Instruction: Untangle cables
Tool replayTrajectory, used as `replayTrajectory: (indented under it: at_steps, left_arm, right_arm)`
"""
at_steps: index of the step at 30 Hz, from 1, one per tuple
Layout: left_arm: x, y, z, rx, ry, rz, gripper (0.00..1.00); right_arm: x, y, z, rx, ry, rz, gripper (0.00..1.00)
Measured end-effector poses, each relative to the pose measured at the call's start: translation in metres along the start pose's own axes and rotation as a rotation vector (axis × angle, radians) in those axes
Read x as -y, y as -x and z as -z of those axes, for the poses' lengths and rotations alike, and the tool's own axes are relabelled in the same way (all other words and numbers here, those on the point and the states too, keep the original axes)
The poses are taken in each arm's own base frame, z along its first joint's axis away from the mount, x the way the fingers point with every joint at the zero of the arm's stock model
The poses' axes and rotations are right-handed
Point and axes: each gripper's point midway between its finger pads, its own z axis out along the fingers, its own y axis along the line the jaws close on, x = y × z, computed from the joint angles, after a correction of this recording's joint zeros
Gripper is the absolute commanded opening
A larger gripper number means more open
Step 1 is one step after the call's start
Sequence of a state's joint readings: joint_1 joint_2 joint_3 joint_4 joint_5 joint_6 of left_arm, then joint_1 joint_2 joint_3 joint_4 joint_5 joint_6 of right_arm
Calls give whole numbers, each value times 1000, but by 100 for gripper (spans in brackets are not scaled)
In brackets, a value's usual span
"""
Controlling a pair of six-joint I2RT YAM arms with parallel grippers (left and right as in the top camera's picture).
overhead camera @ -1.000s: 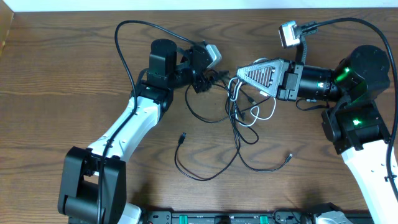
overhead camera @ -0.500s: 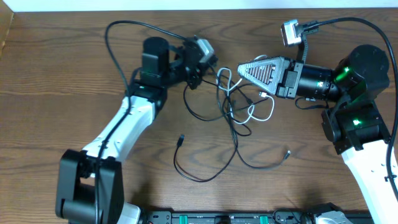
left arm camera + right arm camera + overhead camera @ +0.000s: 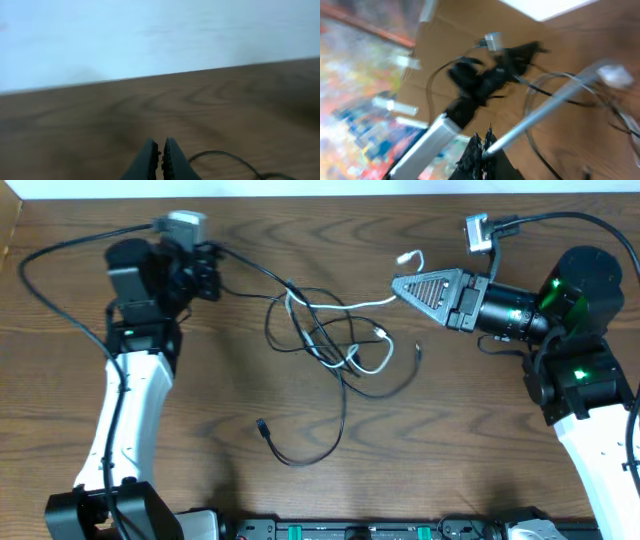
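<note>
A loose tangle of thin black cables (image 3: 322,345) lies mid-table, and a white cable (image 3: 340,304) threads through it. My left gripper (image 3: 214,260) is at the far left, shut on a black cable that runs taut from it to the tangle. In the left wrist view the jaws (image 3: 161,147) are pressed together, and a black cable (image 3: 225,154) curves away on the right. My right gripper (image 3: 396,283) is shut on the white cable, whose plug end (image 3: 408,257) sticks up behind it. The right wrist view shows the white cable (image 3: 545,105) leaving the shut jaws (image 3: 484,137).
One black plug end (image 3: 263,426) lies on the wood toward the front, another (image 3: 418,348) to the right of the tangle. A thick black arm cable (image 3: 60,250) loops at the far left. The table's back edge meets a white wall (image 3: 150,35).
My left gripper closed and swung far left, drawing a black cable taut. The tangle spread out and slid left. The right gripper moved slightly with the white cable.
</note>
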State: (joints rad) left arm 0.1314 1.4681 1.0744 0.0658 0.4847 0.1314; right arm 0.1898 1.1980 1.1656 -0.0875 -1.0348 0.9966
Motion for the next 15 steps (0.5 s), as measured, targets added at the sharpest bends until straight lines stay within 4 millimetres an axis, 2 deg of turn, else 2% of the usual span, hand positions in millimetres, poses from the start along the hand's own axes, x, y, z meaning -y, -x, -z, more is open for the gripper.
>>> replayTrajectory:
  at_steps: [2,6,9,12,15]
  left_arm:
    - [-20,-5,5,-14,59,41,7]
    - [-62,-14,20,-30,174,126,8]
    - [-86,-21,32,-43,233,179,8]
    - [-96,-26,38,-52,256,200,8]
    - [-102,-27,41,-53,269,208,8]
  right_arm:
    - [19,2,5,23,-72,-39,1]
    - [89,4,31,130,-377,-165,1]
    - [153,0,78,238,-727,-247,1]
    - [185,-3,120,316,-975,-272,1]
    - [211,-12,182,400,-1274,-308,1]
